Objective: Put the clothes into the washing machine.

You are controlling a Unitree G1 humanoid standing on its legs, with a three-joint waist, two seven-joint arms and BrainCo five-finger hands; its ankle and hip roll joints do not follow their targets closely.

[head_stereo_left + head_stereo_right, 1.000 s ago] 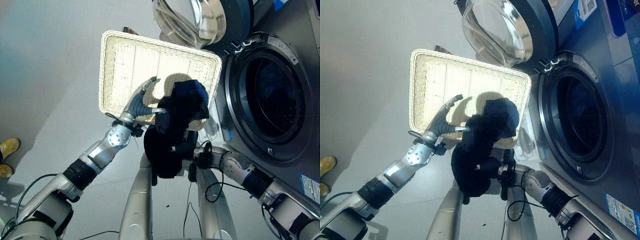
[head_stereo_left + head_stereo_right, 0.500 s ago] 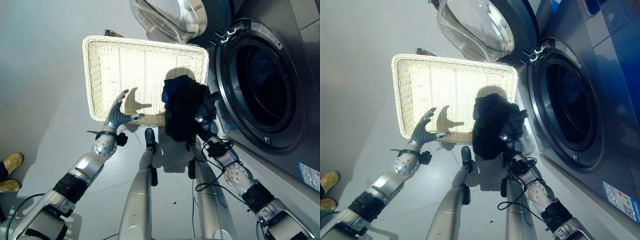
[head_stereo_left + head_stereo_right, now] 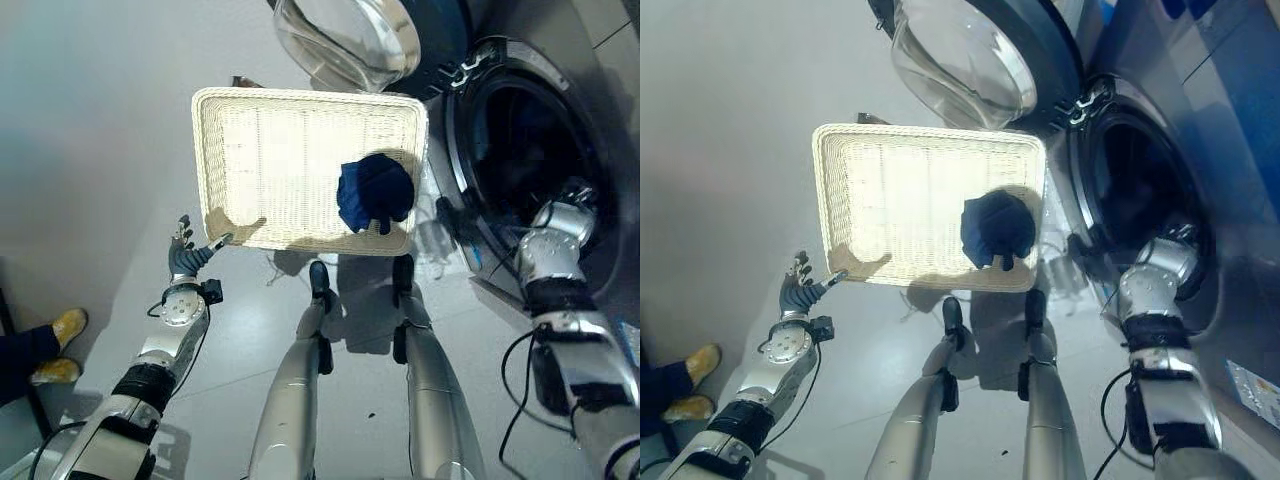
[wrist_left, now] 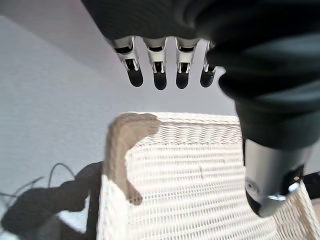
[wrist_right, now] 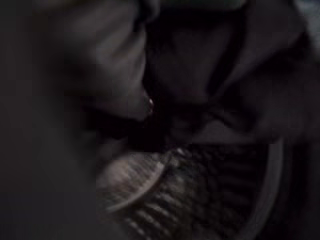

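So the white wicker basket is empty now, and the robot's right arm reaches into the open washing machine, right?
Not quite: the basket is not empty. The left eye view shows a dark blue garment lying in it near the washing machine. The right arm does reach into the open drum.

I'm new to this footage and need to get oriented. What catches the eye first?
The white wicker basket on the floor, with one dark blue garment left near its right end. Right of it, the washing machine stands with its door swung open, and the robot's right arm reaches into the drum. The left hand hovers open by the basket's near left corner.
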